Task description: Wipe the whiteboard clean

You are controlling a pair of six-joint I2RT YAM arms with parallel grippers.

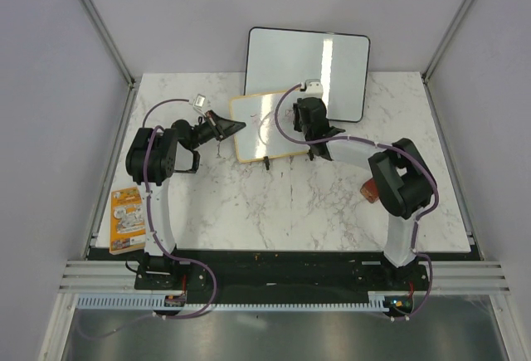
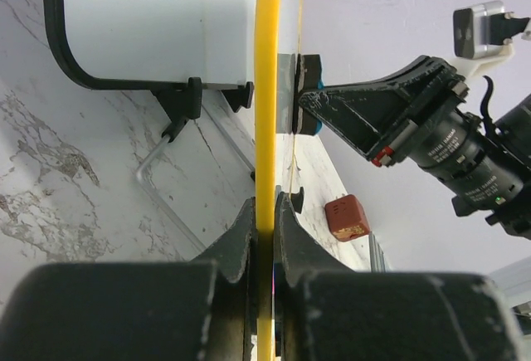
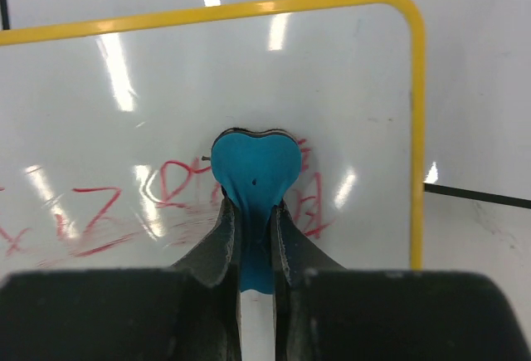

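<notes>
The left arm [image 1: 153, 180] reaches forward and inward from its base, low over the marble tabletop [image 1: 274, 203]. Its left pincer [image 2: 265, 228] is clamped tight on the yellow frame at the left edge of the whiteboard [image 1: 259, 133]. The whiteboard stands tilted near the back middle of the tabletop, just in front of a larger black-framed board [image 1: 309, 69]. The right arm [image 1: 400, 182] bends at the elbow and stretches left across the whiteboard's face. The right pincer [image 3: 253, 232] is closed narrowly on a blue eraser [image 3: 255, 166], which is pressed flat against the white surface over smeared red marks [image 3: 91, 220]. A red-brown block [image 1: 367, 188] sits on the tabletop beside the right arm, and an orange box [image 1: 126, 220] lies at the left edge.
</notes>
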